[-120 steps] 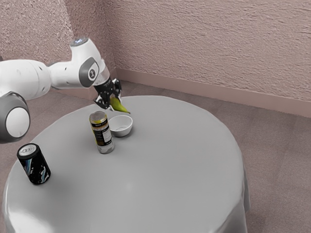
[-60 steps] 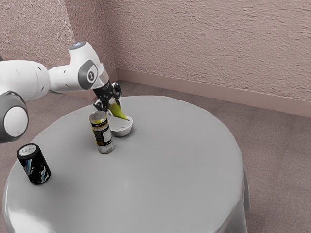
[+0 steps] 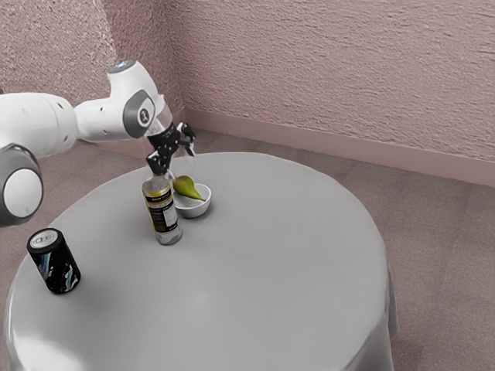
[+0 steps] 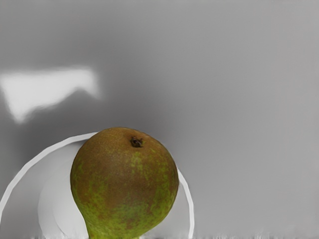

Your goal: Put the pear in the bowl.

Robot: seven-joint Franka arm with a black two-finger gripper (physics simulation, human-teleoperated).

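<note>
Black marks the can [image 3: 54, 261] at eight o'clock from the bowl [image 3: 198, 211], then comes the tall container [image 3: 162, 212] toward nine, the gripper [image 3: 182, 164] above toward eleven, fingers well apart and gripping nothing, and the pear [image 3: 186, 188], in the bowl, fat end toward ten and neck toward four. I'd judge the fruit fairly light, firm but easily bruised, its curved skin slightly slippery, so any hold belongs gently across the fat body. The exterior view gives the tapering neck and finger spread; the wrist view gives the browned blunt end and its dark pit.
</note>
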